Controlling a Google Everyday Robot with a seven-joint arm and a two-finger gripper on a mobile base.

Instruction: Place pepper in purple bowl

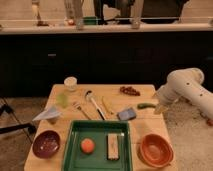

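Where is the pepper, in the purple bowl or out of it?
Out. The pepper lies on the table beside the gripper, far from the purple bowl.

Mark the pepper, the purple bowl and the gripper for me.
pepper [146,105]: camera view, middle of its green body, right side of table [149,123].
purple bowl [46,145]: camera view, bare glossy inside, front-left corner.
gripper [159,109]: camera view, its tip at the table's right edge, beside the pepper.

The gripper [160,107] beside the pepper [146,105], mid-right of frame
It hangs at the right edge of the wooden table [142,125]; the purple bowl [46,144] rests at the lower left.
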